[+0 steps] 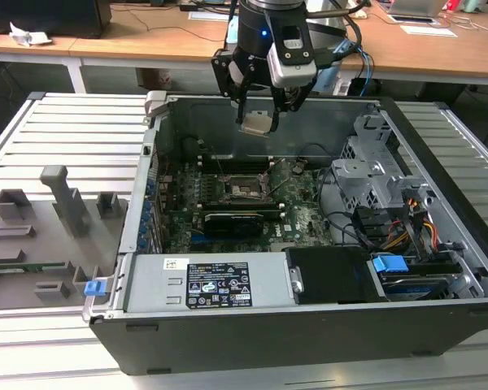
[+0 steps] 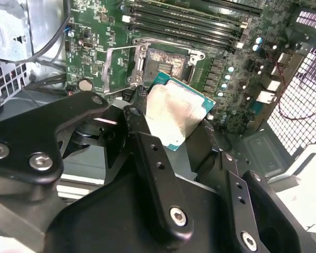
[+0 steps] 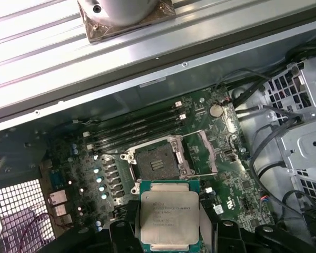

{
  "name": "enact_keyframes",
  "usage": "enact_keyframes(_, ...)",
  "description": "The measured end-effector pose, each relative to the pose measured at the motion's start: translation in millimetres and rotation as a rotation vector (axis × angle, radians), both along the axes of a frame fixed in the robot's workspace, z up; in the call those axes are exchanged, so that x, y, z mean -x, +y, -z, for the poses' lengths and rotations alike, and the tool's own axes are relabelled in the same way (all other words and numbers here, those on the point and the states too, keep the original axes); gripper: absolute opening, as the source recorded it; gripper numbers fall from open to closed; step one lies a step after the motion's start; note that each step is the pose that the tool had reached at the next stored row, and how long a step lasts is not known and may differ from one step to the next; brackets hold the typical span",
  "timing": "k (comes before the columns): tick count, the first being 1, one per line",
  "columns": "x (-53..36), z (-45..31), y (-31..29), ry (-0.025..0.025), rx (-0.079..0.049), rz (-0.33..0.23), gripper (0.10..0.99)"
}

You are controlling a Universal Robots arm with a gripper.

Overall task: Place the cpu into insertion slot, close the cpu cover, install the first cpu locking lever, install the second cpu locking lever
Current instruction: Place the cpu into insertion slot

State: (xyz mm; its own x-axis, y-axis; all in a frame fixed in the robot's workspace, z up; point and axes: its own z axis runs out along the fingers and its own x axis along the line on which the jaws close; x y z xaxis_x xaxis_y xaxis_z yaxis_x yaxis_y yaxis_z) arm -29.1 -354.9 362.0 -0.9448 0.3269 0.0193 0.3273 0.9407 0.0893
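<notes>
My gripper (image 1: 259, 120) hangs above the open computer case, shut on the cpu (image 1: 258, 124), a flat square chip with a silvery top. In the first wrist view the cpu (image 2: 175, 112) (image 3: 169, 215) lies level between the two black fingers (image 2: 147, 153). It is held well above the green board, apart from it. The insertion slot (image 1: 244, 188) (image 2: 166, 63) (image 3: 155, 163) sits below on the board, a square black socket with nothing in it. The cpu cover (image 2: 108, 68) stands swung open beside the socket, a thin metal frame with a large window.
Memory slots (image 3: 137, 130) run along one side of the socket, and a long black card (image 1: 240, 219) lies on the other. The case walls (image 1: 159, 154), a drive cage (image 1: 374, 175) with cables and the labelled power supply (image 1: 203, 284) ring the board. A grey fixture tray (image 1: 49, 219) lies at the exterior view's left.
</notes>
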Motion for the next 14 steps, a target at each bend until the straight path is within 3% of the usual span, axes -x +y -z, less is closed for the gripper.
enact_keyframes(14, 0.2, 0.5, 0.0, 0.0000, 0.000, 0.086, 0.537)
